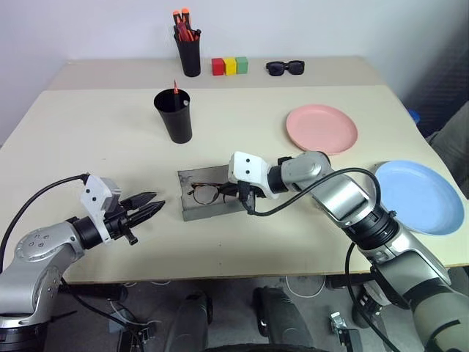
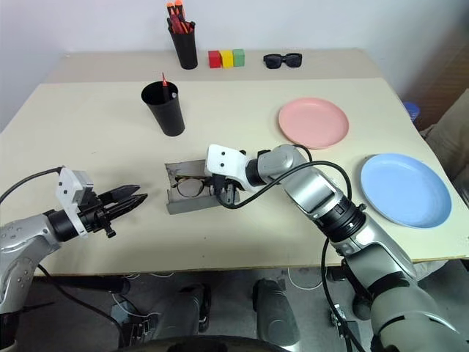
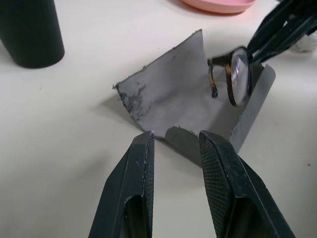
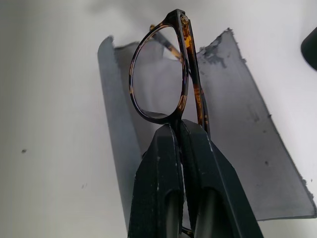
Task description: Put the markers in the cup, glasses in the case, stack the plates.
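1. Right wrist view: the right gripper (image 4: 181,130) is clenched on the rim of the glasses (image 4: 161,74), dangling them over the open grey case (image 4: 247,129), which I guess makes for a clean drop.
2. The left gripper (image 1: 150,207) hangs just beside the case with its fingers parted and nothing in them, probably ready to steady it.
3. A red marker (image 1: 176,87) already pokes out of the cup (image 1: 174,116).
4. Pink plate (image 1: 322,128) and blue plate (image 1: 418,196) lie apart, not stacked yet.
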`<state>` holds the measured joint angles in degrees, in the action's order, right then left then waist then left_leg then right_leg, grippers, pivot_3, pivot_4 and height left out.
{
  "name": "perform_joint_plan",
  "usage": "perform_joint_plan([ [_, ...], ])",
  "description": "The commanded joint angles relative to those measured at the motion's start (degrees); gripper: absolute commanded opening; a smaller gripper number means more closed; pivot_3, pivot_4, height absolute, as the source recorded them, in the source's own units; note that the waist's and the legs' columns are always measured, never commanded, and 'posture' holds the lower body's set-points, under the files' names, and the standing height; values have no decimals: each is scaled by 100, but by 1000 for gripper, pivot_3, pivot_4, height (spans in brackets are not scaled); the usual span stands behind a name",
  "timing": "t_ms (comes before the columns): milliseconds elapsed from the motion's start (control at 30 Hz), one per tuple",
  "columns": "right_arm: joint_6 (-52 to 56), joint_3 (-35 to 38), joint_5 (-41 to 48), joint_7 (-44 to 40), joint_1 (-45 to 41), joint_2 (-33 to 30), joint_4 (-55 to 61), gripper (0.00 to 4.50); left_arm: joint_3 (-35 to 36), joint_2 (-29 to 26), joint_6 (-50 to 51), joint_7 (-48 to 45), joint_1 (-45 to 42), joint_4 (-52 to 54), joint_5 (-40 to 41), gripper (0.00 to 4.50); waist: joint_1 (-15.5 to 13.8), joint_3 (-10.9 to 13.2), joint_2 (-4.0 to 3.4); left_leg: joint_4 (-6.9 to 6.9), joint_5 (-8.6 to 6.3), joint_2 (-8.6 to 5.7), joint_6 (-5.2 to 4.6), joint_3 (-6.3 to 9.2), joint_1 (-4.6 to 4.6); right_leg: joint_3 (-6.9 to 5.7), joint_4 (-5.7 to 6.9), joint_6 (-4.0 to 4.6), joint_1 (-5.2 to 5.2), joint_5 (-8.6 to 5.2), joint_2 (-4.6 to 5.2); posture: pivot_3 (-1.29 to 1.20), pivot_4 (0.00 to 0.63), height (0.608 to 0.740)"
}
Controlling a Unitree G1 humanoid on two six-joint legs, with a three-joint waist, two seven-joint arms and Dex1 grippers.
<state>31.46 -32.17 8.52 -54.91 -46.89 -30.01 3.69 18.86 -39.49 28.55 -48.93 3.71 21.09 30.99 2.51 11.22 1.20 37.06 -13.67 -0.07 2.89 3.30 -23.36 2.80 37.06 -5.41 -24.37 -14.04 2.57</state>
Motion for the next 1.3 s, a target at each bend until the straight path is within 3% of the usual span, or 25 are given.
perform_joint_plan([
  [33,-121,181,-74,-88,7,98,49,652,-58,-85,105,146,-260,192,76,1414,-3,0,0,0,0,0,0,0,0,0,0,0,0,0,0,0,150,740],
  [67,-128,204,-92,-91,6,122,37,967,-88,-69,155,196,-355,184,94,1414,-9,0,0,0,0,0,0,0,0,0,0,0,0,0,0,0,150,740],
  [200,-190,411,-118,5,54,177,130,2909,-194,67,574,468,-888,73,327,1414,-32,0,0,2,0,-4,0,-1,-1,0,-1,-2,0,1,4,0,150,740],
  [333,-179,689,-78,62,254,103,469,2950,-369,248,1109,808,-1587,-209,532,25,-29,0,1,4,0,-7,0,2,-2,0,1,-18,1,10,3,0,150,740],
  [767,649,1785,213,334,1597,-716,2281,2950,-1696,795,1509,1261,-3700,-2338,-434,25,-67,1,3,4,0,-15,0,4,-5,0,2,-22,2,11,2,0,150,740],
  [1067,811,2512,401,538,2810,-1318,3150,2950,-2486,862,1600,486,-4522,-3563,-901,25,-27,1,4,3,0,-15,0,3,-4,0,3,-23,2,9,0,0,150,740],
  [1300,820,2567,413,806,2908,-1280,3195,2950,-2730,598,1389,-470,-4342,-3259,-935,25,-12,1,4,3,0,-15,0,1,-4,2,2,-23,2,7,1,0,150,740],
])
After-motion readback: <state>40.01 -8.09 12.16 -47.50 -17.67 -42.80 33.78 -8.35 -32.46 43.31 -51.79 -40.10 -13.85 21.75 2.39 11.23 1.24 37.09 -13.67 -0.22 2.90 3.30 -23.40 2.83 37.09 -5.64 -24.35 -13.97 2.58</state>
